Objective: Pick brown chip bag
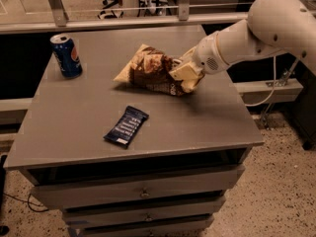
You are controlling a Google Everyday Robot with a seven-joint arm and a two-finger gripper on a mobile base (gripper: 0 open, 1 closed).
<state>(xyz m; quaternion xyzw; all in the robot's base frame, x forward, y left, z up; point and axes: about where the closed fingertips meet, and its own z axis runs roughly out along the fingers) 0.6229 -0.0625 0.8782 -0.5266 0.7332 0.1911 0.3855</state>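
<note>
At claw [184, 77] — brown chip bag [147, 73], crosswise

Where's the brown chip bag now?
The wrinkly brown foil chip bag lies back-centre on the grey table, right of the blue soda can, gripper at its right end.

light: dim, warm; shadow: under hand [184, 78] at brown chip bag [147, 71]
</note>
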